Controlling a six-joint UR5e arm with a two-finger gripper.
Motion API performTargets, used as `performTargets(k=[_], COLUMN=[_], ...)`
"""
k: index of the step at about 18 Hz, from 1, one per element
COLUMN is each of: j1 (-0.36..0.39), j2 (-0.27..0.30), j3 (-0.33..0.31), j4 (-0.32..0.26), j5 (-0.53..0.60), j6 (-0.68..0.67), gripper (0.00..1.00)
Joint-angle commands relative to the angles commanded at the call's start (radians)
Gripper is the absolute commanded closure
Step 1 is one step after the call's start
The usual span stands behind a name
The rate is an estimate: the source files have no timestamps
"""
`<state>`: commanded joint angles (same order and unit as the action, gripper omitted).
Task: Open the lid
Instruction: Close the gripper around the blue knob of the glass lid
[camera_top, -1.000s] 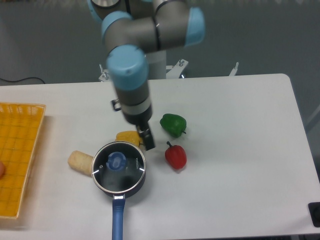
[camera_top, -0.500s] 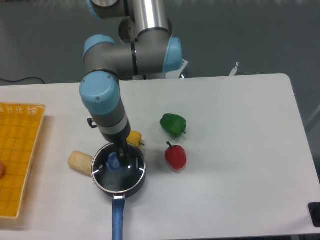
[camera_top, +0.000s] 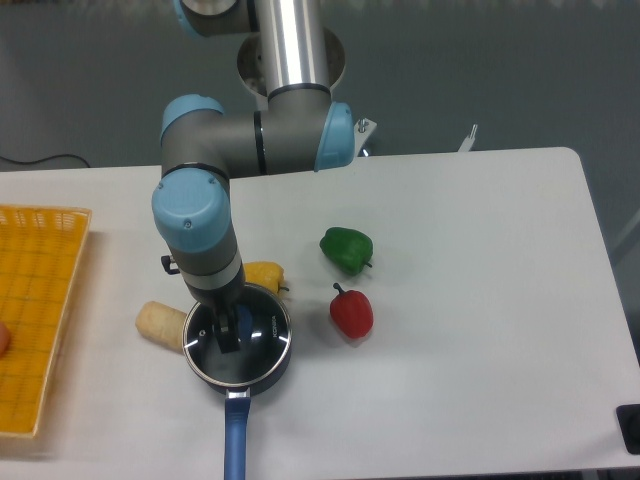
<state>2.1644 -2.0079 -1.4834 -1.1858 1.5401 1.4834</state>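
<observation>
**Gripper lowered over the lid knob, pre-lift**

The lid (camera_top: 262, 335) sits closed on the saucepan (camera_top: 236, 420), close to the front edge of the table (camera_top: 480, 280) and left of its middle, with the blue handle pointing toward that edge. The gripper (camera_top: 232, 333) hangs straight down over the lid's centre, and a patch of the blue knob (camera_top: 244, 323) shows beside its dark fingers.

Risks from this position, as a judgement:
1. A grasp set off-centre on the knob could slip as the arm rises, dropping the glass lid back onto the pan.
2. If the knob is pinched only at its edge, the lid may tilt and catch its metal rim on the pan wall, dragging the whole saucepan along.
3. A sideways pull in place of a vertical lift could push the pan into the yellow item (camera_top: 262, 273) touching or just behind it, or toward the pale roll (camera_top: 160, 324) at its left.

Hand state: the fingers reach down at the knob, but the arm's wrist hides most of them, so whether they are apart, together or clamped on the knob cannot be told. Contact with the lid is likely yet unconfirmed. The lid shows no lift; it lies level on the pan.
</observation>
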Motion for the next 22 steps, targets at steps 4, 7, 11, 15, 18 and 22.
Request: performTargets(k=[4,7,11,15,18,22], j1=[0.0,0.005,0.006,0.008,0.008,0.008], j2=[-0.008,-0.009,-0.009,-0.018,-0.026,-0.029], j3=[0.0,-0.002,-0.009,-0.011,-0.009,-0.009], j4=[0.003,0.006,0.006,0.008,0.008,0.008], j5=[0.002,0.0,0.002,0.002,0.003,0.003], j6=[0.002,0.002,0.002,0.002,0.0,0.002], gripper=[0.0,0.0,0.0,0.0,0.0,0.0])
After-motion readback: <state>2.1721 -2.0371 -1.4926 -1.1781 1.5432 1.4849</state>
